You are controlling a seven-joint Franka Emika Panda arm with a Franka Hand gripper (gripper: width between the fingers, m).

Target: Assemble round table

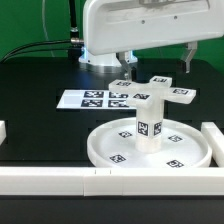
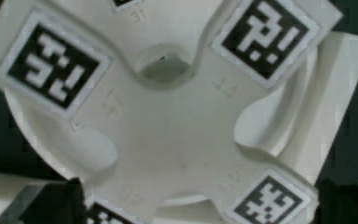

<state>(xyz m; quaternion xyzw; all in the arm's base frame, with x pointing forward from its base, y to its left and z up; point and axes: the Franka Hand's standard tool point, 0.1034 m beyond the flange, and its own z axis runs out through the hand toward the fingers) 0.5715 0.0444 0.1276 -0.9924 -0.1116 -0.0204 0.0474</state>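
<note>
My gripper [image 1: 155, 62] hangs above the cross [image 1: 158, 91], jaws spread wide and holding nothing; one dark finger [image 1: 187, 58] shows beside the cross's far arm in the exterior view. From my wrist the cross [image 2: 167, 110] fills the view: white plastic, four rounded arms, each with a black-and-white square tag, and rounded notches between the arms. The cross sits on top of the post [image 1: 150, 122], a stubby white cylinder with a tag on its side. The post stands upright at the middle of the disc [image 1: 108, 145], a large round white plate with a raised rim and tags on its floor. The disc lies near the table's [image 1: 40, 125] front edge, against white bars [image 1: 45, 178] in front and at the exterior view's right. The marker board [image 1: 90, 99] lies flat behind the disc.
</note>
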